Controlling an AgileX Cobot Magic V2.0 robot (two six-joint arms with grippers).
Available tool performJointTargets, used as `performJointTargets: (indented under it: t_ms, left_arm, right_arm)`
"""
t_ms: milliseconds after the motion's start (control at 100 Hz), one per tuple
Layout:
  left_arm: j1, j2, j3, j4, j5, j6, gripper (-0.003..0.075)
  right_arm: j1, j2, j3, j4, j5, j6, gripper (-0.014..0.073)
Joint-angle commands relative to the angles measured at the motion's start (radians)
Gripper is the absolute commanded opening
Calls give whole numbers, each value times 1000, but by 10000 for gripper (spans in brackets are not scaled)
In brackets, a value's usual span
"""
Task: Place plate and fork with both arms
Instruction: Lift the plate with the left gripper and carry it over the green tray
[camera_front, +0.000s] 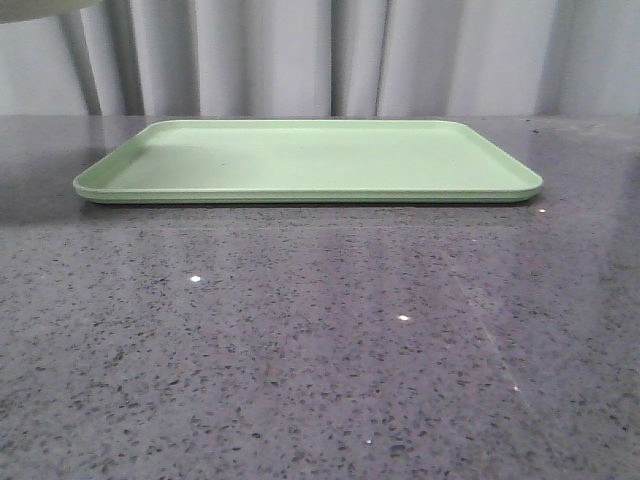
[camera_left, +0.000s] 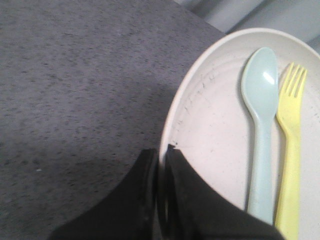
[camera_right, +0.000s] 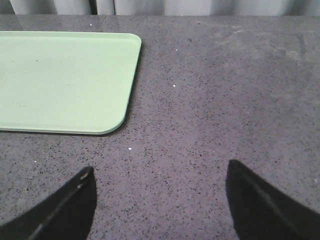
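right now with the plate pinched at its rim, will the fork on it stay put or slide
The fork looks like smooth, light plastic lying loose on the glossy plate, so it probably slides if the plate tilts. The raised rim may catch it. The spoon beside it likely shifts too.

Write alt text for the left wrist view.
The left gripper is shut on the rim of a cream plate, which carries a pale blue spoon and a yellow fork side by side above a grey speckled table.
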Motion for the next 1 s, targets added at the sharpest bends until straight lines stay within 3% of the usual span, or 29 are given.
performJointTargets:
  t_ms: [0,270,480,740,990]
  left_arm:
    - [-88,23,-58,-97,-94,-2,-21]
    - [-361,212,-161,-100,-251,-52,-21]
    - [-492,358,-230,-100,-354,-115,-21]
    - [-565,483,-264,-100,-434,-163,-21]
    - [-572,532,-264,-98,-453,-175,-21]
  right_arm:
    - [-6,10,-36,0,-78,-3,543]
    - [-6,10,-36,0,-73,-3,543]
    - [-6,10,-36,0,-64,-3,543]
    - [-6,10,-36,0,-64,-3,543]
    - [-6,10,-36,0,-64,-3,543]
